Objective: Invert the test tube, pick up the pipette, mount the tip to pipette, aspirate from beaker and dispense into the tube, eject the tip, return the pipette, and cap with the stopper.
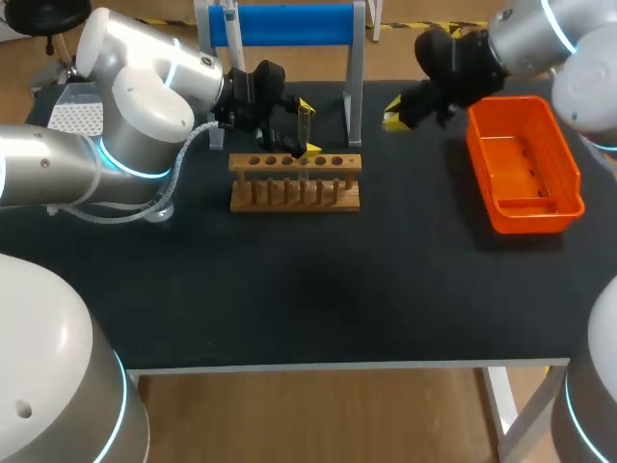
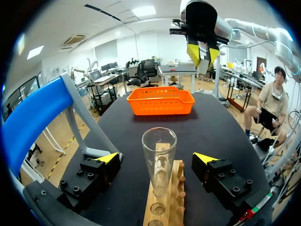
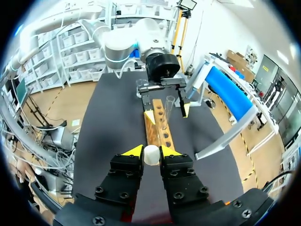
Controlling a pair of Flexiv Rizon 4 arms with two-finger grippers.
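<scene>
**Left gripper open around an upright tube; right gripper clamps a white stopper**

The left gripper (image 2: 156, 158) is released, with its two yellow-tipped fingers well apart on either side of a clear test tube (image 2: 159, 141). Neither finger touches the glass. The tube stands upright, mouth up, in a wooden rack (image 2: 165, 207) that runs under the gripper.

Just beside one finger, the grey leg of a stand with a blue bar (image 2: 28, 117) comes down to the black table (image 1: 289, 289). Ahead of the left gripper, well across the table, lies an orange basket (image 2: 161, 101).

Above the table near the basket hangs the right gripper (image 3: 150, 151). It is clenched on a small white stopper (image 3: 151, 156), with both fingers pressed against it. Ahead of this gripper the rack is seen end-on, with the tube and the left gripper at its far part.

The tube's foot is hidden inside its rack hole. From overhead, the left gripper's black body covers part of the tube, and the stopper cannot be made out. The stand's upper part is cut off.
</scene>
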